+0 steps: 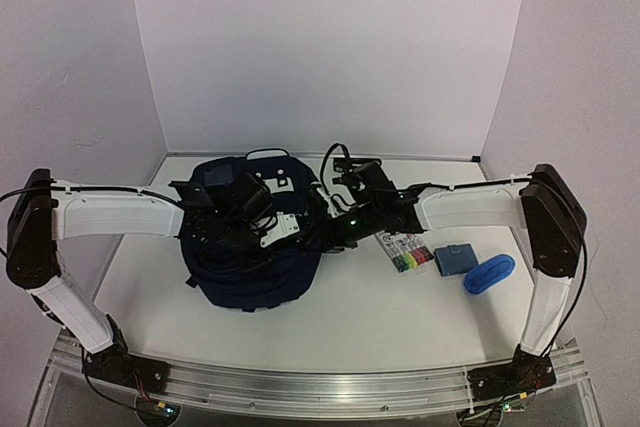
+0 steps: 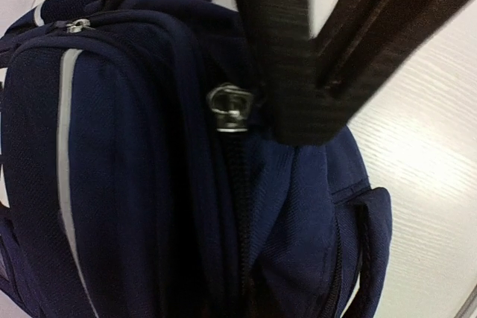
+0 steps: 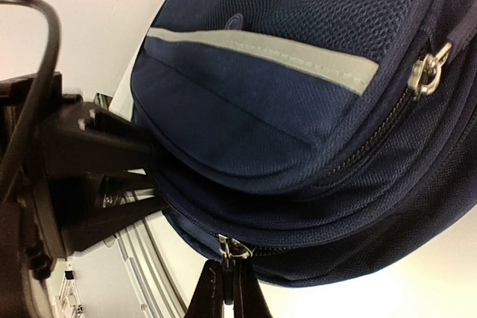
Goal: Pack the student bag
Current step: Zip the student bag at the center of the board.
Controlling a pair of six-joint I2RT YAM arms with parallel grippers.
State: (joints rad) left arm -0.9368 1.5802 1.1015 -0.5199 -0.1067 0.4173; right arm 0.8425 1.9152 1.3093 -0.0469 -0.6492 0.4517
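Observation:
The student bag [image 1: 250, 272], navy blue with pale stripes, lies on the table left of centre. My right gripper [image 3: 234, 273] is at the bag's right side, shut on a metal zipper pull [image 3: 232, 247] of the main zip. The left wrist view shows the same zipper pull [image 2: 229, 109], with the right gripper's dark fingers [image 2: 298, 57] beside it. My left gripper [image 1: 290, 234] is pressed against the bag from above. Its own fingers are hidden in the left wrist view. Its dark fingers [image 3: 112, 150] meet the fabric in the right wrist view, and their state is unclear.
To the right of the bag lie a pack of coloured markers [image 1: 408, 252], a small blue pouch [image 1: 454, 259] and a blue oblong case [image 1: 489, 273]. White walls enclose the table on three sides. An aluminium rail [image 1: 320, 387] runs along the near edge.

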